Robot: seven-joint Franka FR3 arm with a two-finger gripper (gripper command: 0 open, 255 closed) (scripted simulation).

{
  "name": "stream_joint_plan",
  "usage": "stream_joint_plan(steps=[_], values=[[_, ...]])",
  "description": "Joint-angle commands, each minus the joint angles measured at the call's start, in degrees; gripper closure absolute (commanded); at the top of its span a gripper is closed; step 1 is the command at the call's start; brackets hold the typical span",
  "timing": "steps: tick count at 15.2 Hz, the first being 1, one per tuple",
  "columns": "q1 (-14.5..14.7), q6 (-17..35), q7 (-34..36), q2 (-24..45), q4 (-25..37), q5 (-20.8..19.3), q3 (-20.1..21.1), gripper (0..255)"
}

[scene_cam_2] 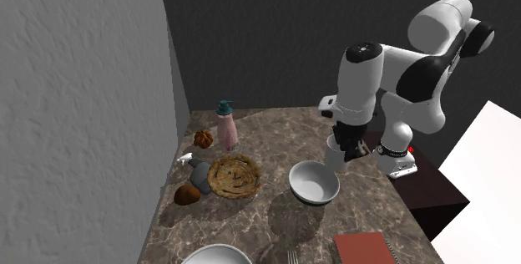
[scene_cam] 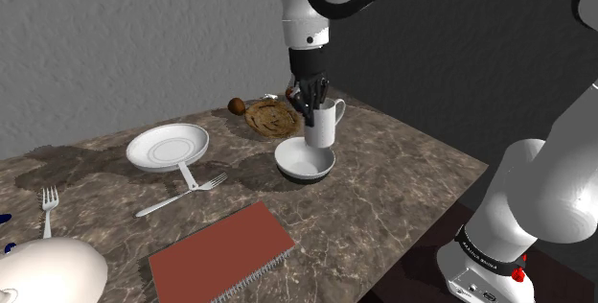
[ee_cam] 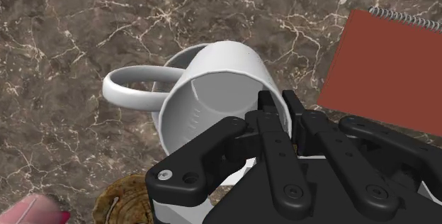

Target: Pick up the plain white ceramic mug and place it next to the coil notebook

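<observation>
A plain white mug hangs upright in my black gripper, just behind a white bowl on the marble table. The fingers are shut on the mug's rim, one inside and one outside. In the wrist view the gripper pinches the mug wall, and the handle points away from the fingers. The red coil notebook lies flat near the table's front edge, toward the shoulder view's left of the mug; its corner appears beyond the mug as notebook. From the second exterior view the mug sits under the gripper.
A white pan, two forks, a round brown pie and a brown lump lie on the table. A white rounded object sits at the front left. A pink bottle stands by the wall.
</observation>
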Motion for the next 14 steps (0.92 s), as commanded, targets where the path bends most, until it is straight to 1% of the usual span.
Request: stream_joint_plan(steps=[1, 5, 14], values=[[1.4, 0.35, 2.99, -0.28, -0.47, 0.79, 1.69, 255], [4.28, 0.59, 9.2, 0.15, 0.11, 2.15, 5.28, 255], [4.41, 7.47, 9.01, 0.96, -5.99, 2.09, 5.53, 255]])
